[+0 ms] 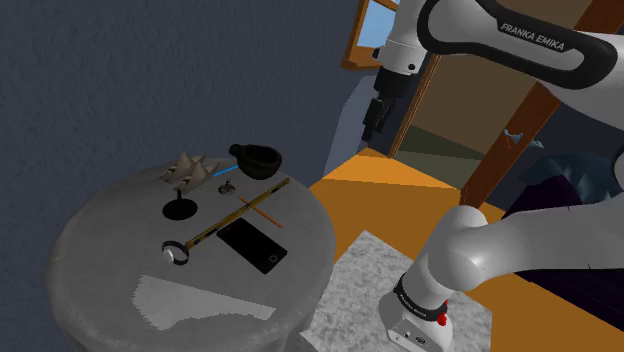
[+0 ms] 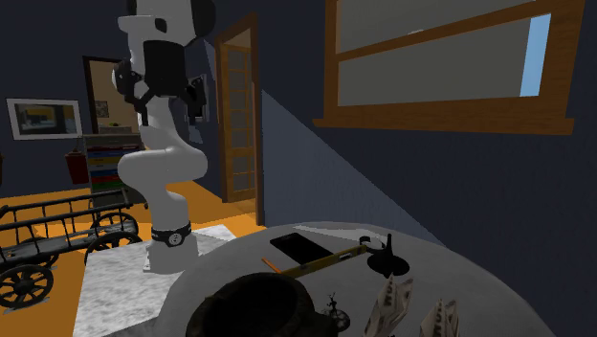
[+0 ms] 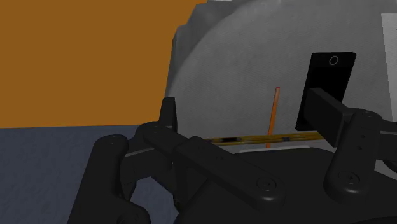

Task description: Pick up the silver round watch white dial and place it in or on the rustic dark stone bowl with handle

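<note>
The silver round watch (image 1: 178, 253) lies flat on the round grey table (image 1: 110, 250), at the near end of a yellow ruler (image 1: 245, 212); in the second exterior view the watch (image 2: 364, 239) is small and far back. The dark stone bowl with a handle (image 1: 257, 158) stands at the table's far edge and looms close in the second exterior view (image 2: 254, 308). My gripper (image 1: 376, 120) hangs high beyond the table's right side in the shoulder view, well apart from both. In the wrist view its fingers (image 3: 168, 114) stand apart, open (image 3: 248, 114), with nothing between them.
A black phone (image 1: 252, 245), an orange pencil (image 1: 262, 210), a black stand-like object (image 1: 180, 207) and folded pale pieces (image 1: 190, 170) share the table. Orange floor (image 1: 400, 185) and a grey mat (image 1: 370, 290) lie beside it. A wooden cart (image 2: 48, 239) stands far off.
</note>
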